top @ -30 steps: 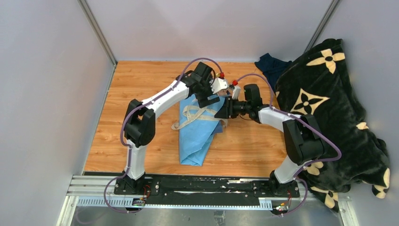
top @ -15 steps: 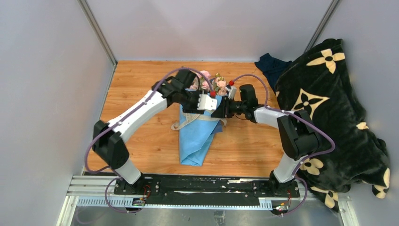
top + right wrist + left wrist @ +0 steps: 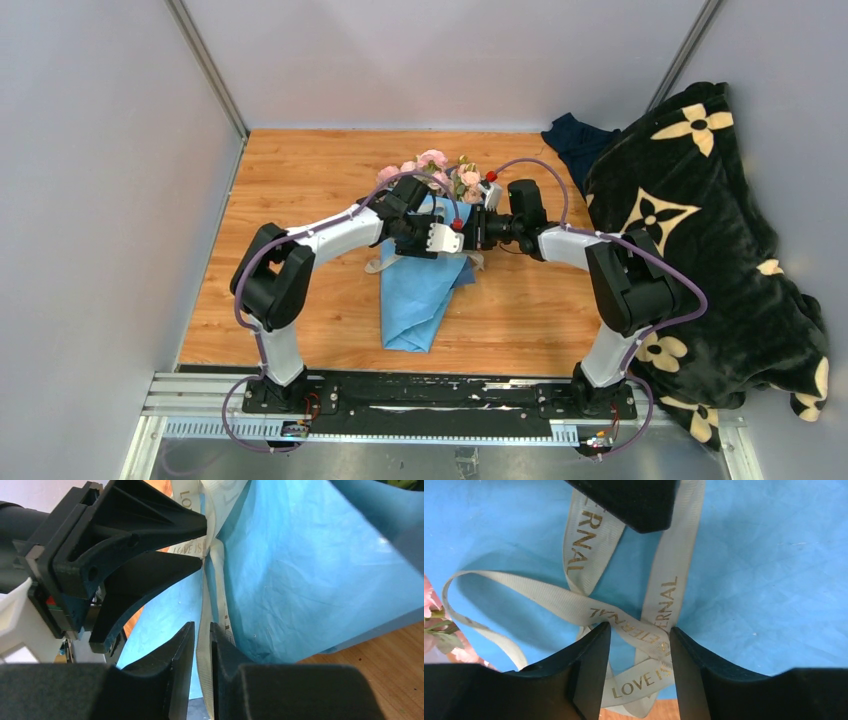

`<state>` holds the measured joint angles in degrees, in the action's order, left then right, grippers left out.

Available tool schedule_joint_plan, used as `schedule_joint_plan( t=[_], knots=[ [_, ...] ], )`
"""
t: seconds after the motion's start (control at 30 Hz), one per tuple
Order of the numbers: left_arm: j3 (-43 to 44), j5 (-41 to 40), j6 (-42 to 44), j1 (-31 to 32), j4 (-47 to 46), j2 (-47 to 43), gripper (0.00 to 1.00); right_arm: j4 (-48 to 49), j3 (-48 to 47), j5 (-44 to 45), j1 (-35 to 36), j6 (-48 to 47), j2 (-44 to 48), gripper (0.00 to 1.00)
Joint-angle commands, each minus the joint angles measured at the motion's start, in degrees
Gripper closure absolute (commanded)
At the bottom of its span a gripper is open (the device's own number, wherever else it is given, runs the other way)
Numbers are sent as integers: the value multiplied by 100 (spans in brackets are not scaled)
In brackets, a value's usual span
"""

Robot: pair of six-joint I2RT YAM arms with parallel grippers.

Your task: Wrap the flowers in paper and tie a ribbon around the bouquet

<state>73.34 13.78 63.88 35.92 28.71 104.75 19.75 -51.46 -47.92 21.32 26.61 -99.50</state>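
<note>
The bouquet lies on the wooden table [image 3: 300,180], a cone of light blue paper [image 3: 415,300] [image 3: 764,580] [image 3: 310,570] with the pink flowers [image 3: 432,160] [image 3: 430,597] at its far end. A cream ribbon [image 3: 385,265] [image 3: 574,602] [image 3: 205,682] printed with gold letters crosses over the paper. My left gripper [image 3: 460,243] [image 3: 639,632] [image 3: 150,545] stands partly open, its fingers astride the crossing strands. Facing it, my right gripper [image 3: 474,236] [image 3: 201,627] is nearly shut around one ribbon strand held edge-on. One of its fingers [image 3: 634,505] shows in the left wrist view.
A black blanket [image 3: 700,230] with beige flower shapes is heaped along the right side. A dark blue cloth [image 3: 575,140] lies at the back right. Grey walls enclose the table on the left and at the back.
My left arm swung down from above the flowers onto the ribbon crossing, and its jaws narrowed. My right gripper's jaws closed in on the ribbon strand. The bouquet stayed in place.
</note>
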Motion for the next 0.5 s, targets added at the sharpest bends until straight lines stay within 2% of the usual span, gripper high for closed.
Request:
schedule_joint_plan(
  t=[0.0, 0.1, 0.2, 0.23, 0.3, 0.33, 0.47],
  knots=[
    [-323, -169, -118, 3, -599, 147, 49, 95, -79, -40, 54, 13, -54, 78],
    [-584, -332, -110, 3, -876, 69, 53, 108, -76, -57, 50, 24, 5, 78],
    [-785, -406, -95, 3, -1069, -58, 63, 115, -71, -85, 24, 55, 89, 78],
    [-840, -411, -95, 12, -1120, -111, 68, 131, -54, -93, 21, 78, 134, 78],
    [-909, -422, -108, 11, -1133, -202, 87, 151, -19, -106, 21, 99, 238, 78],
    [-949, -451, -161, 12, -1170, -259, 100, 171, 5, -128, 21, 124, 296, 78],
    [-587, -196, -722, -10, -689, -564, 100, 269, 152, -241, 29, 195, 588, 79]
  ],
)
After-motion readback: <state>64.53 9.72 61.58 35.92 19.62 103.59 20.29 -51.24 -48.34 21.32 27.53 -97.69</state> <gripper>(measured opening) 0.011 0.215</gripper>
